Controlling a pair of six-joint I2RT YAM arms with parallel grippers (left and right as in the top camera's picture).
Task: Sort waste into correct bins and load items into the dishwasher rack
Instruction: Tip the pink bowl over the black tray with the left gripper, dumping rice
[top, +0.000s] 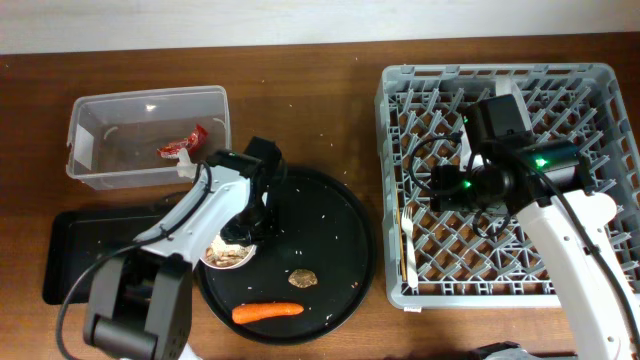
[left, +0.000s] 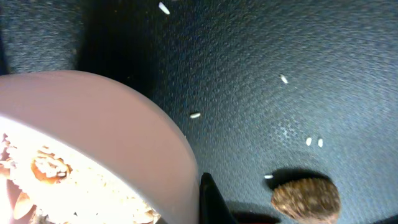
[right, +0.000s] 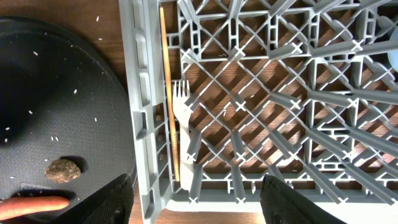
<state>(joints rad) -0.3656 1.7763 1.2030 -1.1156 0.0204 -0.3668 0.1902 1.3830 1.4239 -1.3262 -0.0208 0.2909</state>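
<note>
- The round black tray (top: 330, 215) sits mid-worktop (top: 300, 110), with loose pale grains scattered over it.
- A white bowl (left: 118, 143) is held just above the round tray's left part, holding beige grainy scraps (left: 50, 177).
- The left pincer (top: 241, 236) is down at the bowl. One dark finger (left: 211, 202) shows just outside the bowl's wall. The pincer grips the bowl.
- A brown lump (left: 306, 198) lies on the round tray, near the bowl but apart from it.
- An orange carrot (top: 267, 311) lies along the round tray's near edge.
- The grey rack (top: 500, 70) stands right of the round tray. A white fork (right: 181, 115) and a thin wooden stick (right: 165, 74) lie side by side along the rack wall nearest the tray.
- The right pincer (right: 196, 190) hangs over that side of the rack, spread wide and holding nothing.
- A clear tub (top: 100, 110) stands beyond the round tray's left side, with a red wrapper (top: 183, 146) inside.
- A shallow black tray (top: 75, 260) lies left of the round tray.
</note>
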